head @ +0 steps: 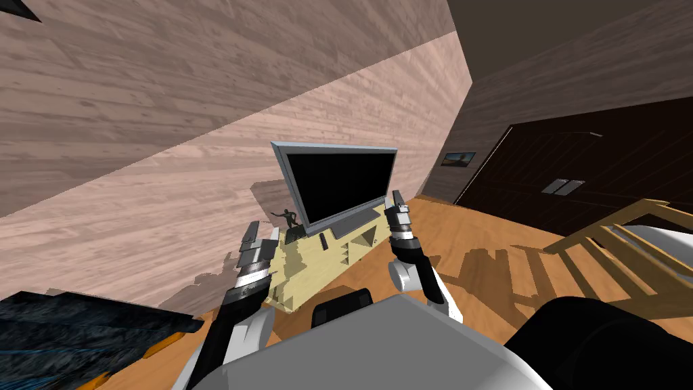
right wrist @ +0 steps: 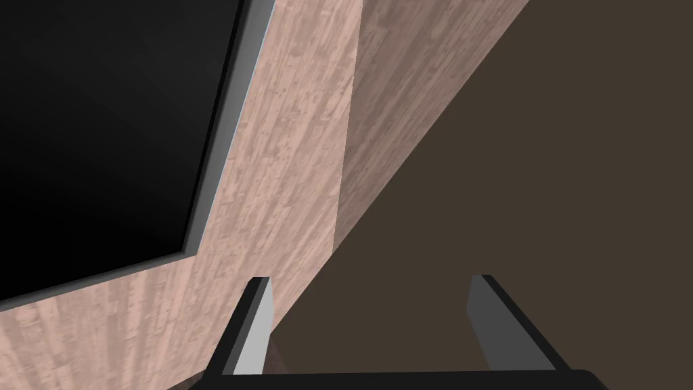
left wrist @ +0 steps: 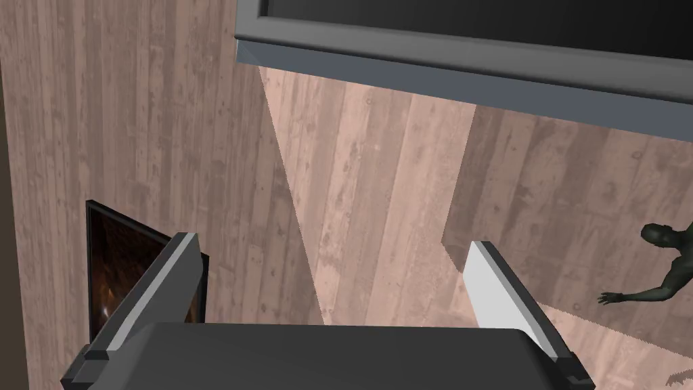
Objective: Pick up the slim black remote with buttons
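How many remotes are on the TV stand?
1. The remote lies on the stand, in front of the TV. The left gripper covers part of the stand, so another may be hidden.

A home's bedroom: a TV on a pale stand between the left claw and right claw, a figurine just beyond the left; plank walls, wood floor.
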{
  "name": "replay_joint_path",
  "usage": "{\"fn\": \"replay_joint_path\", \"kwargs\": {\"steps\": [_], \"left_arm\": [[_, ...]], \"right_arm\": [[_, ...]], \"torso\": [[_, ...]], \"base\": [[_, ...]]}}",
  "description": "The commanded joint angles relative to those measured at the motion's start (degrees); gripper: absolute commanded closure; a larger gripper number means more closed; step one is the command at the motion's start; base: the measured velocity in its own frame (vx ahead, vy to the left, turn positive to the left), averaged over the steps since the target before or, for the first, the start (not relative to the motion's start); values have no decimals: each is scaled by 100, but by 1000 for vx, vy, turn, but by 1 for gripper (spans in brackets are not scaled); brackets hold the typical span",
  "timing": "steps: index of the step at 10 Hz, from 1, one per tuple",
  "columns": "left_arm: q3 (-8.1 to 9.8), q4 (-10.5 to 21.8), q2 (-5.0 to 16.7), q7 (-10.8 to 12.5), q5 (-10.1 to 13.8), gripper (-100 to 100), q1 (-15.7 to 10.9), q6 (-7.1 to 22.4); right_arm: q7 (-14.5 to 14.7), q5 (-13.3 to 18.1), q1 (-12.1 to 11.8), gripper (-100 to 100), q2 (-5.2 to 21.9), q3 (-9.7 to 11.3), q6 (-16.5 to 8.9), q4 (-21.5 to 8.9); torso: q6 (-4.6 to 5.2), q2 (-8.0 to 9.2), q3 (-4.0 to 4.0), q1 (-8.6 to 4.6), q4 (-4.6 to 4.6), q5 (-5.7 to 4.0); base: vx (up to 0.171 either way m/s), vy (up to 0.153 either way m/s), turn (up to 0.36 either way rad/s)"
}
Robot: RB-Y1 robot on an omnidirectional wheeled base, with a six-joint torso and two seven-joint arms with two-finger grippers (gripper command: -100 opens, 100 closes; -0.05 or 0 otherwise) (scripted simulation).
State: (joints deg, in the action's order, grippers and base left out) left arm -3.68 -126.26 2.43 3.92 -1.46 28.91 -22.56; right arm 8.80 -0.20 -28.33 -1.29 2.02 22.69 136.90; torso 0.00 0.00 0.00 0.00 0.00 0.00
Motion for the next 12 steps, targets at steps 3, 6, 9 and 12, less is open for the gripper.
{"fn": "replay_joint_path", "kwargs": {"steps": [3, 6, 9, 12], "left_arm": [[-131, 171, 543, -18, 312, -100, -230, 269], [-313, 414, 1099, -75, 711, -100, -497, 635], [-463, 627, 1517, -141, 1039, -100, -711, 954], [-631, 879, 1961, -232, 1406, -100, -943, 1324]], "right_arm": [[0, 0, 0, 0, 0, 1, 0, 0], [0, 0, 1, 0, -1, 1, 0, 0], [0, 0, 0, 0, 0, 1, 0, 0], [0, 0, 0, 0, 0, 1, 0, 0]], "torso": [[2, -2, -1, -16, 0, -4], [3, -1, -1, -29, 0, -6], [2, -4, -2, -16, -1, -4], [2, -4, -2, -18, -1, -4]], "base": [[3, -48, -139], [2, -77, -196], [14, -51, -132], [14, -53, -178]]}}
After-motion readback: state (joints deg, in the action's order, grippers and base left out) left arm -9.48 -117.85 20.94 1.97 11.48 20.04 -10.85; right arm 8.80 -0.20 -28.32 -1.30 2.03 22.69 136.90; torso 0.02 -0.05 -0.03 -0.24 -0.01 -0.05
